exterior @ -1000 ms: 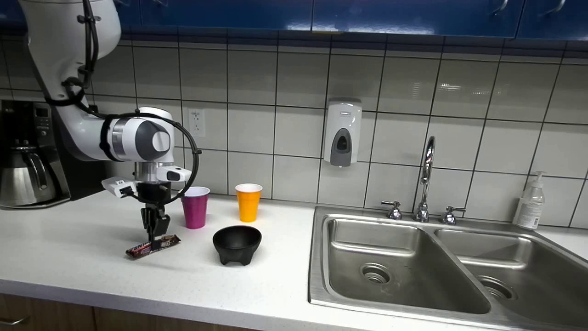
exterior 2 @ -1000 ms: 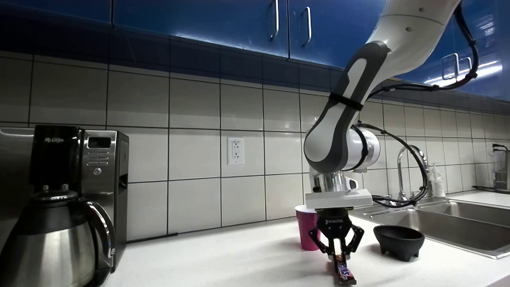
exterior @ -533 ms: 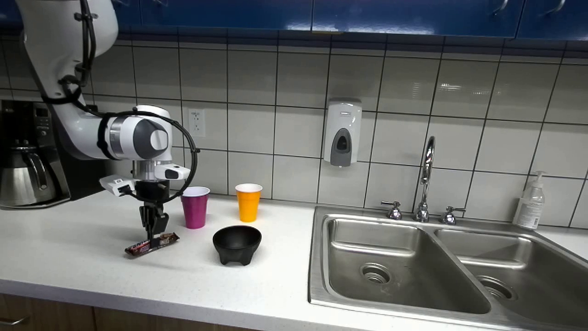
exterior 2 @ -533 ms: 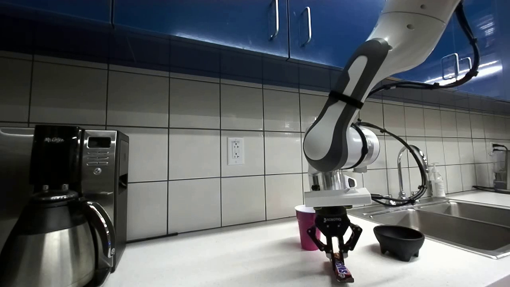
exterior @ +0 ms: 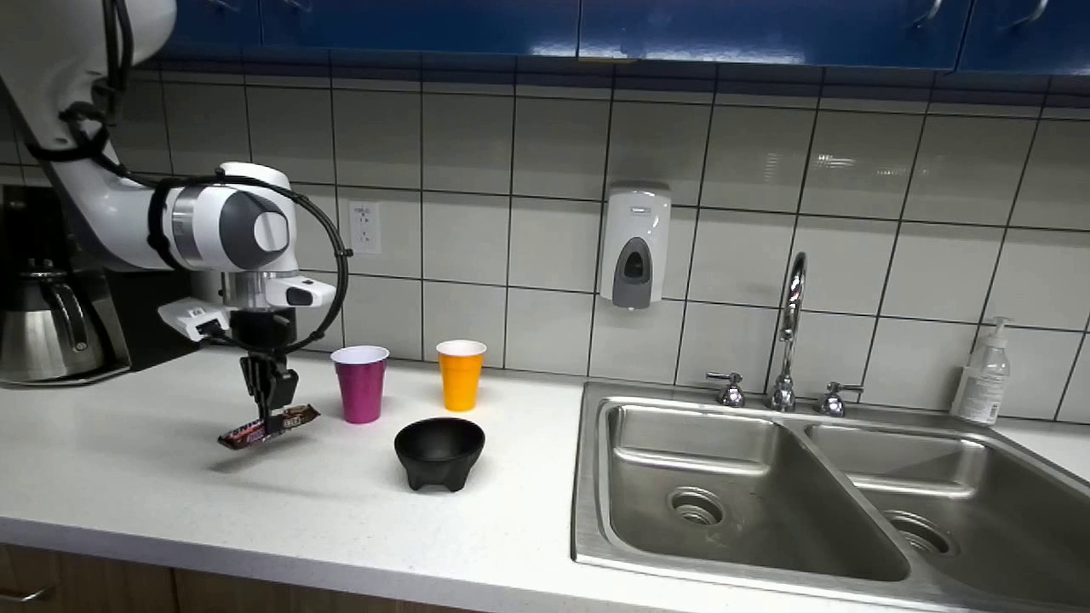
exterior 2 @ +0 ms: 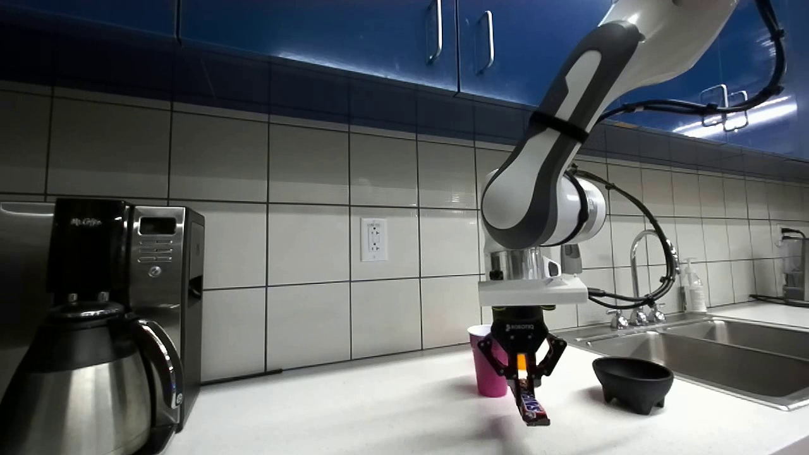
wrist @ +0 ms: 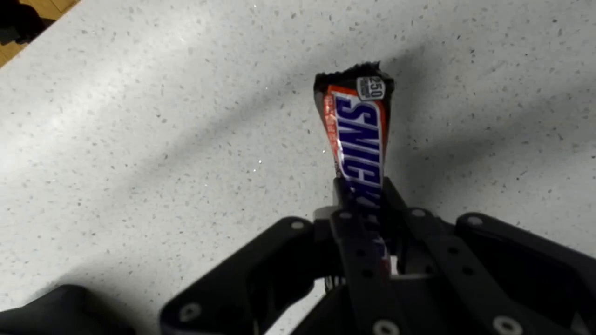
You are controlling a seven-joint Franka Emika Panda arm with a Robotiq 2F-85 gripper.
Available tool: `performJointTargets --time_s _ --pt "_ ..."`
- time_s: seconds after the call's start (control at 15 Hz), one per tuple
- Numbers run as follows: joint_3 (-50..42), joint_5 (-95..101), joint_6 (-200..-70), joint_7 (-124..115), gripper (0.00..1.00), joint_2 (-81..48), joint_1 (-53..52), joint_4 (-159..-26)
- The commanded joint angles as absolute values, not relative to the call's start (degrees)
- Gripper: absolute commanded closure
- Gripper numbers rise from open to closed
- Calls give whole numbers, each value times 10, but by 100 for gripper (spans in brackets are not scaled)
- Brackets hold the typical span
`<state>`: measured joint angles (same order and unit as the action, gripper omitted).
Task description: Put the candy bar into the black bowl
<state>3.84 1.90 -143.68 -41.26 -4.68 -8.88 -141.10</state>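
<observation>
Candy bar (wrist: 362, 135) aloft, clear of bowl (exterior: 438, 466).

The bar (wrist: 358, 139) wears a thin, slightly shiny wrapper (wrist: 359, 111). The bowl (exterior: 438, 458) is matt. The pink cup (exterior: 361, 387) and the orange cup (exterior: 461, 380) look smooth, like plastic. The sink (exterior: 590, 477) is satin metal, the tap (exterior: 791, 311) polished metal. The tiles (exterior: 464, 234) look glazed, the cabinets (exterior: 417, 25) very glossy. The counter (wrist: 209, 186) is smooth, with fine specks.

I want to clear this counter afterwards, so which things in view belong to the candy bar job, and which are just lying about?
Part of the job:
candy bar, held in the gripper
black bowl, where it should go

Just standing about:
pink cup
orange cup
coffee maker
pump bottle
</observation>
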Motion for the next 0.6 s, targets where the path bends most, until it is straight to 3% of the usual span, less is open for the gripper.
performJointTargets --time_s 0.0,0.53 --pt "42 22 -1443 -412 96 9 -83 -1443" --pt "34 11 -1441 -378 96 69 -51 -1469"
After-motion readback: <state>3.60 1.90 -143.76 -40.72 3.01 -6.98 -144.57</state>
